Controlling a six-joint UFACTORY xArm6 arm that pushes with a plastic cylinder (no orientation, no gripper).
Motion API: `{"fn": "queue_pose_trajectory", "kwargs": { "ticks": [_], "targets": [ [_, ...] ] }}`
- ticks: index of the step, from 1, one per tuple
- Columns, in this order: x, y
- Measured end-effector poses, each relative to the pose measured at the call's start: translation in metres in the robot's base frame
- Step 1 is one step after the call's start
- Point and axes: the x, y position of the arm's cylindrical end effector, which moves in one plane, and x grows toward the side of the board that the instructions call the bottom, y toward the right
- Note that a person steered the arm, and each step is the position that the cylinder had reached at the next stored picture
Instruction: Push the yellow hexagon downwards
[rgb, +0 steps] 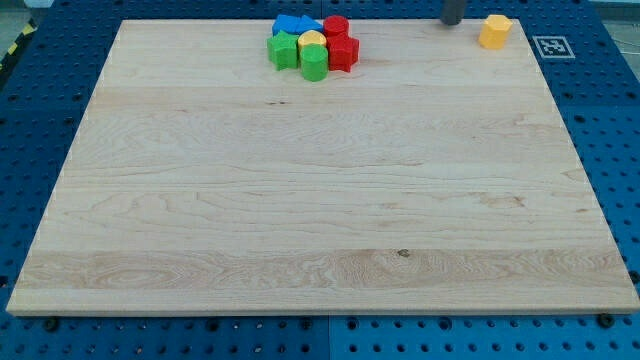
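The yellow hexagon (494, 31) sits near the top right corner of the wooden board (320, 200). My tip (451, 21) is the dark rod end at the view's top edge, a short way to the left of the yellow hexagon and apart from it. A tight cluster of blocks lies at the top middle: a blue block (291, 24), a blue block, a red block (335, 26), a red block (343, 52), a green block (283, 50), a green block (314, 63) and a small yellow block (312, 40).
The board rests on a blue perforated table (40, 150). A black and white marker tag (552, 46) lies just off the board's top right corner.
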Motion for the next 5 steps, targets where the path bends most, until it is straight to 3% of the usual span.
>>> {"fn": "queue_pose_trajectory", "kwargs": {
  "ticks": [2, 5],
  "targets": [
    [0.002, 0.047],
    [0.045, 0.046]
  ]
}}
